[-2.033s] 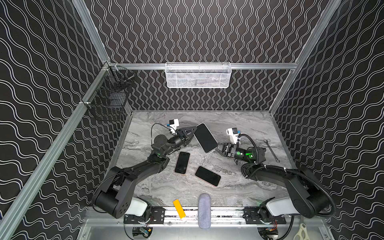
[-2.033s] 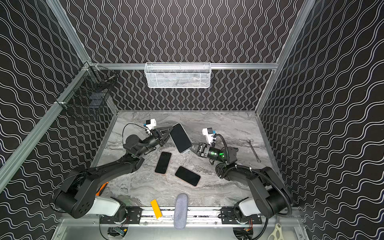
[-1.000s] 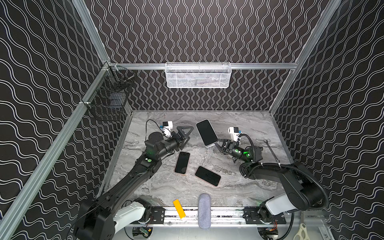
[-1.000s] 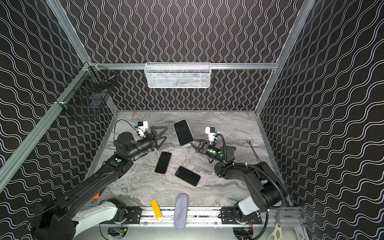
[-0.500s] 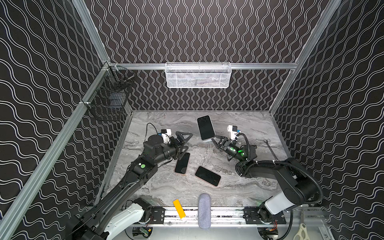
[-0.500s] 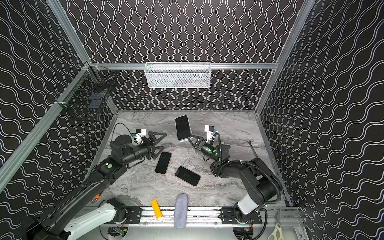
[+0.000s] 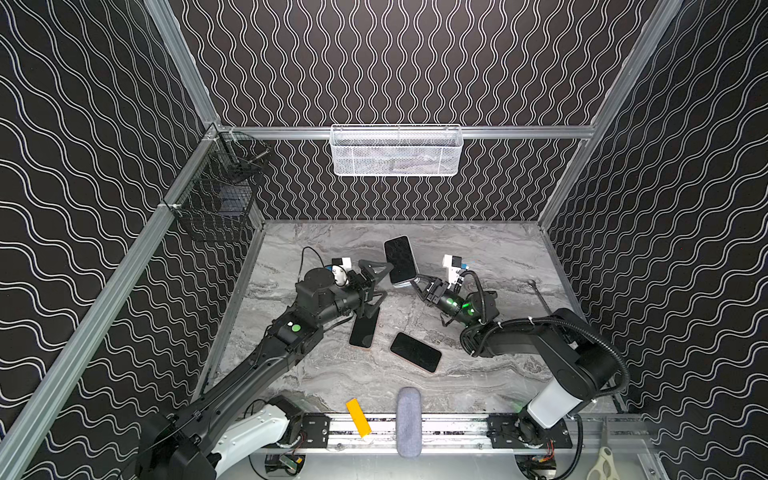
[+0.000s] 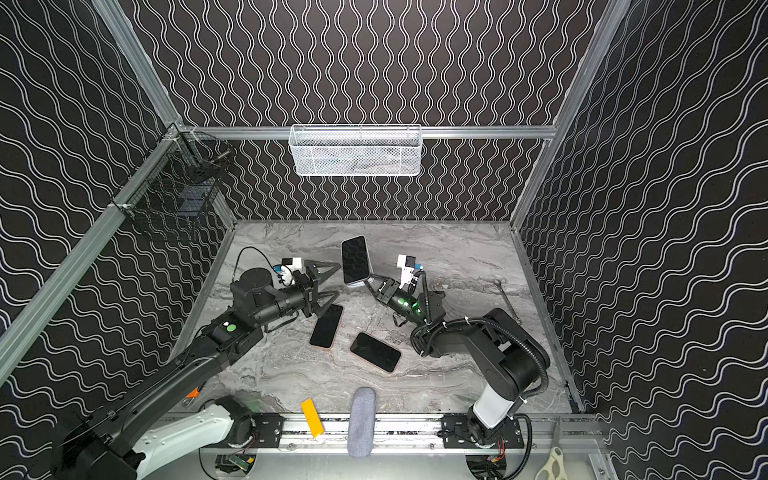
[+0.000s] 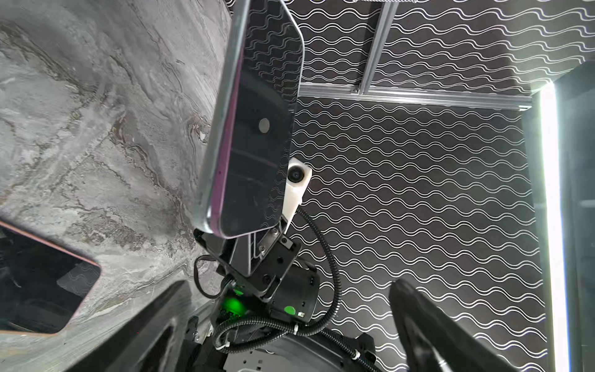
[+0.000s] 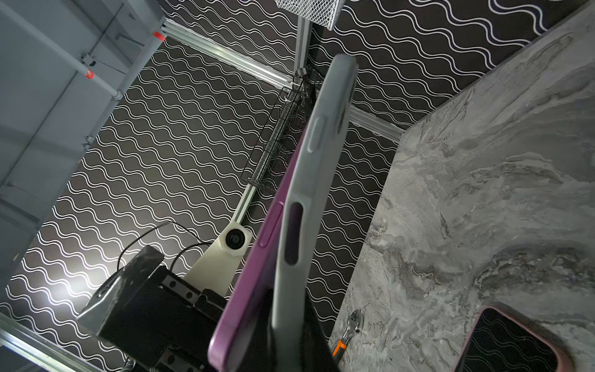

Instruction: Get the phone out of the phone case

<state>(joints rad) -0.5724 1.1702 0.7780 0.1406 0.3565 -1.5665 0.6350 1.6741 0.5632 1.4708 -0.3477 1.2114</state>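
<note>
In both top views my right gripper (image 7: 412,282) (image 8: 368,281) holds a phone in a grey phone case (image 7: 400,261) (image 8: 355,259) upright above the table. It grips at the lower end. The right wrist view shows the purple phone (image 10: 251,273) sprung away from the phone case (image 10: 299,193) at that end. There my right gripper (image 10: 289,325) is shut on the case wall. My left gripper (image 7: 384,279) (image 8: 334,281) stands open just left of the phone, empty. The left wrist view shows the phone's dark screen (image 9: 254,145) beyond that open gripper (image 9: 288,286).
Two more dark phones (image 7: 363,330) (image 7: 415,352) lie flat on the marble table (image 7: 498,374). A wrench (image 7: 540,297) lies at the right. A yellow block (image 7: 358,417) and grey roll (image 7: 408,422) sit on the front rail. A white basket (image 7: 397,151) and a black wire basket (image 7: 220,203) hang on the walls.
My right gripper has lowered the phone and turned it more upright. My left gripper pulled back to the left, then came in beside the phone, now open.
</note>
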